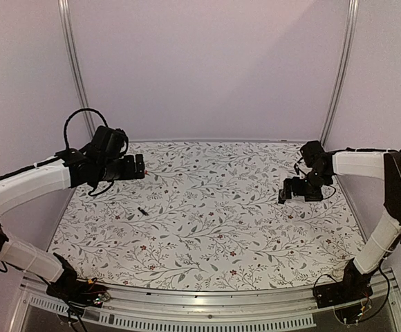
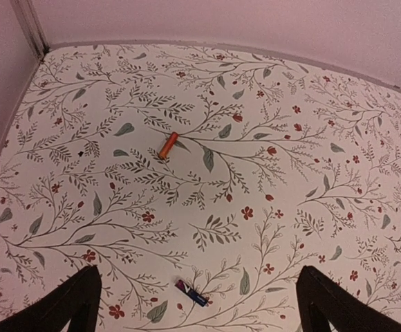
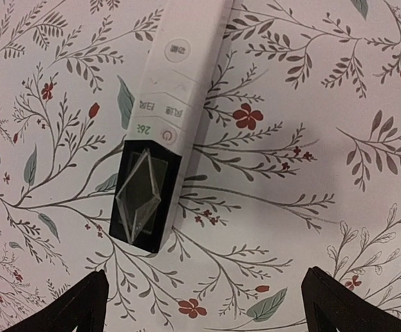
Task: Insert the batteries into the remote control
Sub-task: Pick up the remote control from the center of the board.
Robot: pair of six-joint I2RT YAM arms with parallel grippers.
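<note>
In the left wrist view a dark blue battery point(image 2: 191, 292) lies on the floral tabletop between my left gripper's point(image 2: 200, 312) open fingers, about midway. An orange battery point(image 2: 167, 145) lies farther out. The dark battery also shows in the top view point(image 1: 142, 211), in front of the left gripper point(image 1: 137, 168), which hovers above the table. The white remote control point(image 3: 169, 104) lies button side up, its black end point(image 3: 145, 200) towards my right gripper point(image 3: 207, 312), which is open, empty and above the table. In the top view the remote is partly hidden under the right gripper point(image 1: 289, 193).
The table point(image 1: 207, 235) has a floral cover, with pale walls at the back and both sides. A metal rail point(image 1: 207, 304) runs along the near edge between the two arm bases.
</note>
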